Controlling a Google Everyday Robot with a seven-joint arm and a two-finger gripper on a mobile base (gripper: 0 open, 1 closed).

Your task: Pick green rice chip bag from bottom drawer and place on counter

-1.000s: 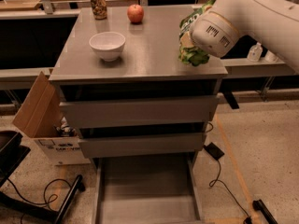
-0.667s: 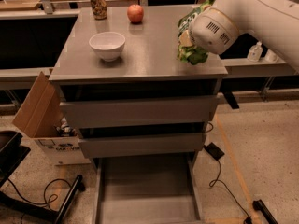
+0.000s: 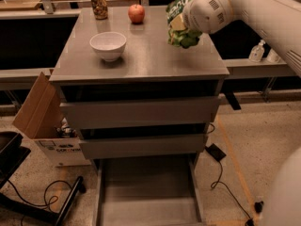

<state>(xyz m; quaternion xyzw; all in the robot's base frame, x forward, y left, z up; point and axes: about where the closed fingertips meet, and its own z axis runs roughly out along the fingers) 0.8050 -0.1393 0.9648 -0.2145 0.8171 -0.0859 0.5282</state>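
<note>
At the far left we see a cardboard box (image 3: 34,105) leaning on the floor beside the cabinet. On the grey surface (image 3: 150,62) stand a patterned can (image 3: 99,4) at the back left, a white bowl (image 3: 108,45) nearer the front, and a red apple (image 3: 136,13) at the back middle. Below, the bottom drawer (image 3: 146,197) is pulled out and shows its flat grey floor; the two drawers above it are closed.

Further right is the green rice chip bag (image 3: 184,36). It is crinkled and tilted, bright green, with white lettering on a darker patch near its top. It sits over the back right part of the surface, well apart from the apple. We cannot tell whether its lower edge touches the surface.

The gripper (image 3: 181,22) is at the bag, and its jaws pinch the bag's middle. The rounded white wrist (image 3: 209,11) lies just right of the bag. From there the thick white arm (image 3: 268,20) slopes down and out past the right edge.
</note>
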